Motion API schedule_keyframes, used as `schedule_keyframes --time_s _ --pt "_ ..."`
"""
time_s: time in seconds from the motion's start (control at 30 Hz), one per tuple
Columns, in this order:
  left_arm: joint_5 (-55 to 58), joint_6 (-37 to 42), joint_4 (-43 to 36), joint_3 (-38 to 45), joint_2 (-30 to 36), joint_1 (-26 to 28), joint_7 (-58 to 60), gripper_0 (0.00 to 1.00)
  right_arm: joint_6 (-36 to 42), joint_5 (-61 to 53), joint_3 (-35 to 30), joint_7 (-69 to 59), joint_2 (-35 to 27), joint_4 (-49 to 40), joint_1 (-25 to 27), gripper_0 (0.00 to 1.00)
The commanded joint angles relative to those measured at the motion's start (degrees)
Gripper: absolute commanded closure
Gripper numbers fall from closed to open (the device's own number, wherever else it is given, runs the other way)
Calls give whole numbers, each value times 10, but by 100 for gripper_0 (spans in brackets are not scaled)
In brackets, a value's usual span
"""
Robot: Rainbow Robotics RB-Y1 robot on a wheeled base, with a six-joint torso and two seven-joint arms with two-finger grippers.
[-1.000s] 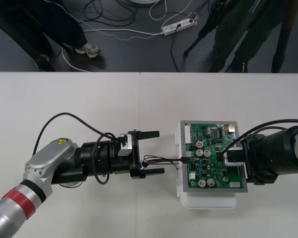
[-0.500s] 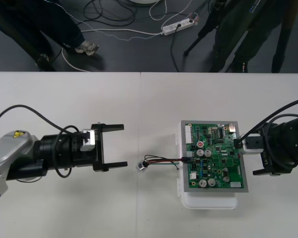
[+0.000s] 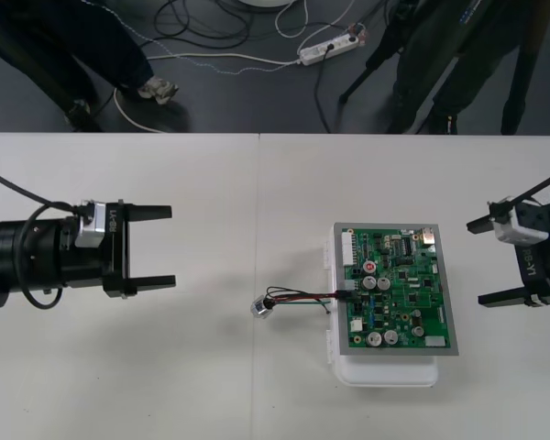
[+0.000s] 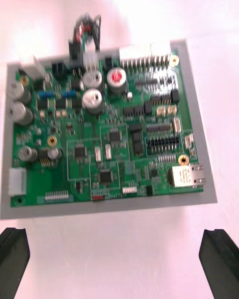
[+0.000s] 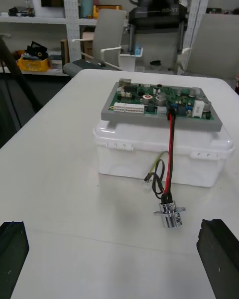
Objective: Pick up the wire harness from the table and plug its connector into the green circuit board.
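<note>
**Status: arms retracted.**

1. Change observed. One second ago the left gripper [image 3: 171, 247] stood at the socket end of the wire harness [image 3: 298, 297], and the right gripper [image 3: 478, 261] was over the right part of the circuit board [image 3: 399, 291]. Both have since drawn back to their own sides of the table [image 3: 211, 385] and are well apart from the board.

2. End effectors. On each gripper the fingers are spread wide and hold nothing. In the left wrist view, the left fingers [image 5: 13, 249] frame bare table, with the harness lying ahead of them.

3. Harness position. The harness has not shifted while the arms retreated. The plug [image 5: 173, 111] sits at the board's left edge. The wires run down over the white base [image 5: 124, 152] to the table. The socket [image 5: 171, 216] rests on the table beside the base, touched by neither gripper.

4. Assessment. The plug appears to be in its board connector, though full seating cannot be confirmed; the right wrist view is blurred at that spot. If it is seated, insertion is complete and only parking the arms remains. The plug held while the left gripper let go and withdrew, which supports this.
</note>
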Motion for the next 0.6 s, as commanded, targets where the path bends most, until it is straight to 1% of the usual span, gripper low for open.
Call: schedule_keyframes --time_s 0.03,0.13,0.3,0.47,0.6 --pt "-6 -60 -30 52 32 5 59 0 4 -69 -26 21 -26 1 -15 0" --pt "-8 -66 -42 64 44 5 79 0 4 -102 -30 21 -25 -3 -15 0" --pt "-10 -102 -65 76 85 0 132 0 4 -151 -48 16 -24 -30 -15 0" --pt "-10 -135 -72 82 125 -2 143 0 4 -155 -73 10 -23 -61 -15 0" --pt "-11 -166 -72 91 134 -2 149 0 4 -155 -83 2 -23 -80 -15 0"
